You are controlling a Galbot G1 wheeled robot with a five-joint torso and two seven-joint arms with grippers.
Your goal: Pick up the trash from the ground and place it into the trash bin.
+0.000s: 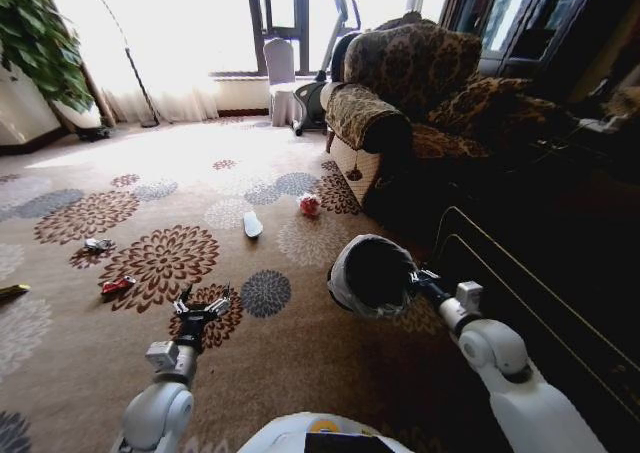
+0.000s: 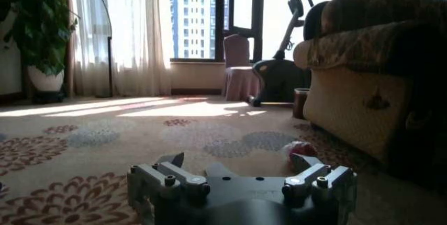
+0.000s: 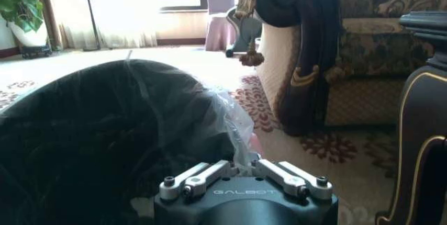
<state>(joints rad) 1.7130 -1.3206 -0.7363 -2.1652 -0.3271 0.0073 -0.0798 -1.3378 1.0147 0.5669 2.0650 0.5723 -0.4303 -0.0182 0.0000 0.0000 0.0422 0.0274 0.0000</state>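
Bin (image 1: pixel 372 273): right gripper (image 1: pixel 418 279) pinches its liner rim, held off carpet (image 1: pixel 300 353); liner could slip
Left gripper (image 1: pixel 200 311): spread wide, empty
Trash: red ball (image 1: pixel 310 205) near sofa (image 1: pixel 400 103); others far left; easily missed

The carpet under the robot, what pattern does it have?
The carpet is tan with large round flower medallions in brown-red, grey-blue and pale cream. The head view shows it best.

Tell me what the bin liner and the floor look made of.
Trash bin liner: thin translucent plastic film, crinkled and glossy, folded over the rim; the right hand is shut on it. Floor: carpet, matte, printed with flower medallions, probably short pile.
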